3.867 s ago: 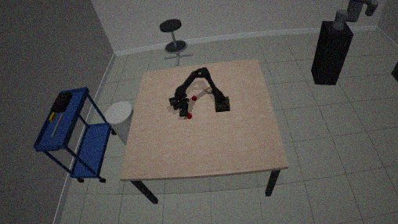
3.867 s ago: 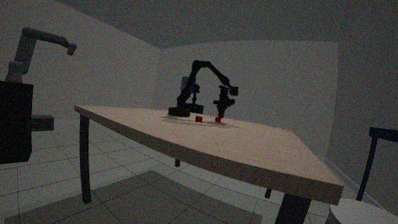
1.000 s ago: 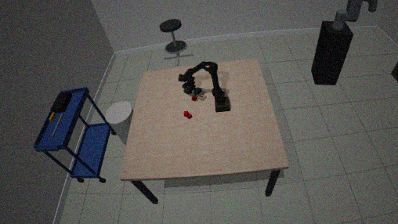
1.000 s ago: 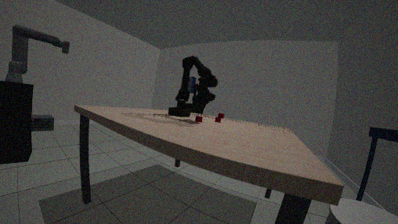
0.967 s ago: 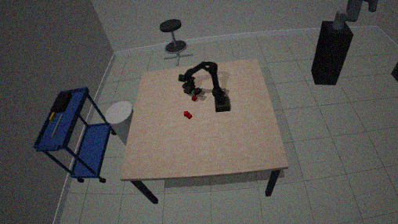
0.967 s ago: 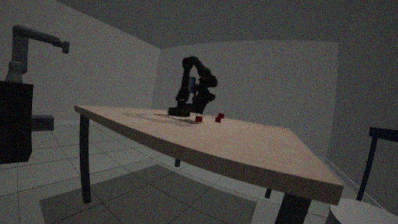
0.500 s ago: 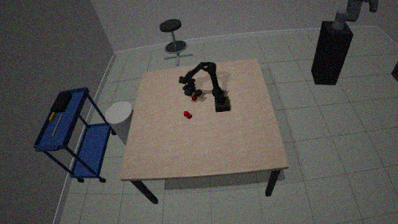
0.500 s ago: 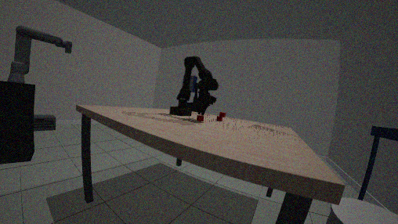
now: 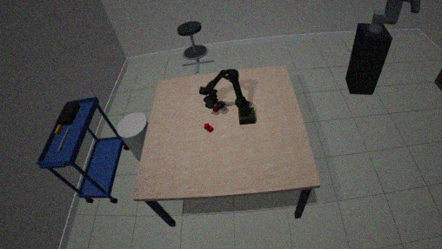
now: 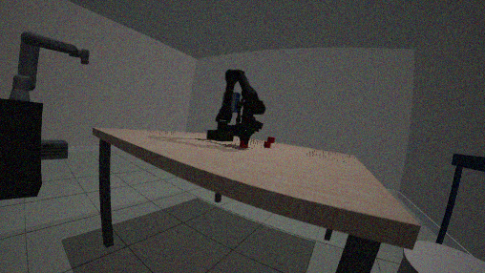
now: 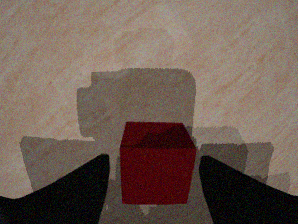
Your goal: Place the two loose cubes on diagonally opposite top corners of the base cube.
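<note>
A loose red cube (image 9: 216, 110) (image 10: 243, 145) (image 11: 156, 175) sits on the table between the fingers of my gripper (image 9: 217, 107) (image 10: 243, 142) (image 11: 155, 163). The gripper points down and is open, with a thin gap on each side of the cube in the wrist view. The other loose red cube (image 9: 207, 125) (image 10: 271, 139) rests on top of the red base cube (image 9: 210, 129) (image 10: 267, 144), shifted toward one side. That pair stands apart from the gripper. Which top corner is capped is too small to tell. The pair is outside the wrist view.
The wooden table (image 9: 226, 165) (image 10: 296, 177) carries the arm's dark base (image 9: 247, 116) (image 10: 219, 134), to one side of the cubes. A blue cart (image 9: 102, 163), a white round bin (image 9: 131, 124) and a stool (image 9: 190, 29) stand off the table.
</note>
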Controlling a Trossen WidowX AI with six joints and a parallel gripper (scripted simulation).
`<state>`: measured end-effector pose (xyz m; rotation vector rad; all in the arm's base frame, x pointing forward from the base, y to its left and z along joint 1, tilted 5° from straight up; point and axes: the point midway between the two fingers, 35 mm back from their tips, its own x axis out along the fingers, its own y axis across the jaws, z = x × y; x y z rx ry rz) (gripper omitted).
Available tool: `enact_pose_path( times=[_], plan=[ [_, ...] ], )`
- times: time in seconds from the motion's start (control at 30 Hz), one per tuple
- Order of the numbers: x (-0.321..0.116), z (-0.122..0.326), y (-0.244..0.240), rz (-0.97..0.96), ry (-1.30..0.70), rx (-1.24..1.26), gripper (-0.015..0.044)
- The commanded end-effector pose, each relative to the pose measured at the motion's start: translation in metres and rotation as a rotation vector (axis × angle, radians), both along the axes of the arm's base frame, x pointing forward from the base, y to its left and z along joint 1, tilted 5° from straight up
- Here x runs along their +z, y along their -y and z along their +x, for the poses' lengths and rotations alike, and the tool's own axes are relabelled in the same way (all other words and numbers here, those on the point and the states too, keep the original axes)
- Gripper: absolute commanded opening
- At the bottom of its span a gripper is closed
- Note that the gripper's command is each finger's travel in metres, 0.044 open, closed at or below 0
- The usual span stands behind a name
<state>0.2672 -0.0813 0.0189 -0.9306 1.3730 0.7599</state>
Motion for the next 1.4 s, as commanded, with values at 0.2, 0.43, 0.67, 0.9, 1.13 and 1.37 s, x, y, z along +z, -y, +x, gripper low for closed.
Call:
enact_pose_path(
  times=[0.2,0.43,0.67,0.9,1.13,1.37],
  plan=[
    [-0.001,0.001,-0.001,0.004,0.006,0.001,0.0105],
    [0.009,0.010,-0.002,0.011,0.041,-0.023,0.0105],
    [0.020,0.010,-0.002,0.010,0.036,-0.020,0.0105],
    [0.033,0.009,-0.002,0.009,0.031,-0.016,0.0105],
    [0.045,0.008,-0.003,0.008,0.027,-0.013,0.0105],
    [0.057,0.006,-0.004,0.007,0.022,-0.009,0.0105]
  ],
)
